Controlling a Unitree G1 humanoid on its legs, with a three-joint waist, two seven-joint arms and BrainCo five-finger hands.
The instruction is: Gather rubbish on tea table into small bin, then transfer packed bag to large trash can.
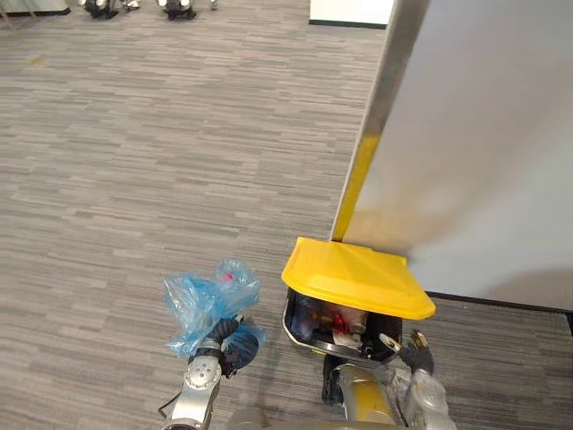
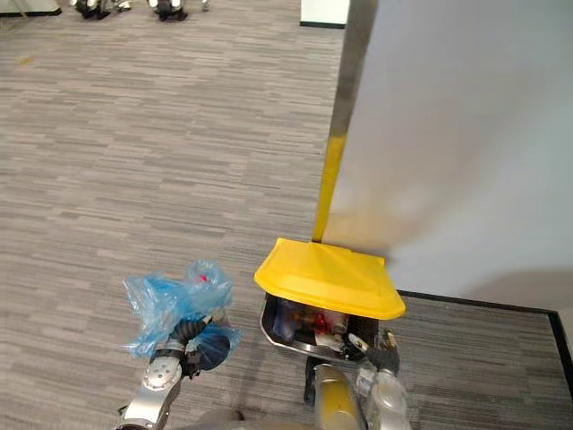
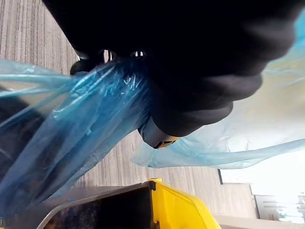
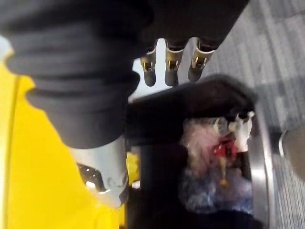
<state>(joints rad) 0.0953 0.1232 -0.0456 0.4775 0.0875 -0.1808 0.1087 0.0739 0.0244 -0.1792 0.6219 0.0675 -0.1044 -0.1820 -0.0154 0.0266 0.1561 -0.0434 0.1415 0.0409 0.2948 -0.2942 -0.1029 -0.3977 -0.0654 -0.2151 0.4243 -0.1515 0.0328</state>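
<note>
On the grey carpet point(image 1: 134, 161): the large trash can point(image 1: 293, 324) stands at 6 o'clock in the head views. It sits close to the foot of a white wall panel point(image 1: 483, 134), whose metal edge post point(image 1: 358, 179) carries a yellow strip.
Yellow lid point(image 1: 354, 276): raised over the can, leaving the mouth open beneath it on the 6 o'clock side, toward the robot.
Rubbish in the can point(image 1: 340, 322): red, white and blue scraps lie inside, under the lid's front edge.
Blue bag point(image 1: 201, 300): bunched and crinkled, at 9 o'clock of the can, just beside it and outside it. A small pink spot shows through near the top.
Left hand point(image 1: 226, 344): at 7 o'clock in the head views, fingers curled tight around the bag's gathered plastic, which spills out on both sides of the grip.
Right hand point(image 1: 417, 356): at 5 o'clock, by the can's rim just below the lid. Its fingers point(image 4: 170, 64) are loosely straight with nothing in their grasp. I cannot tell whether it touches the lid.
</note>
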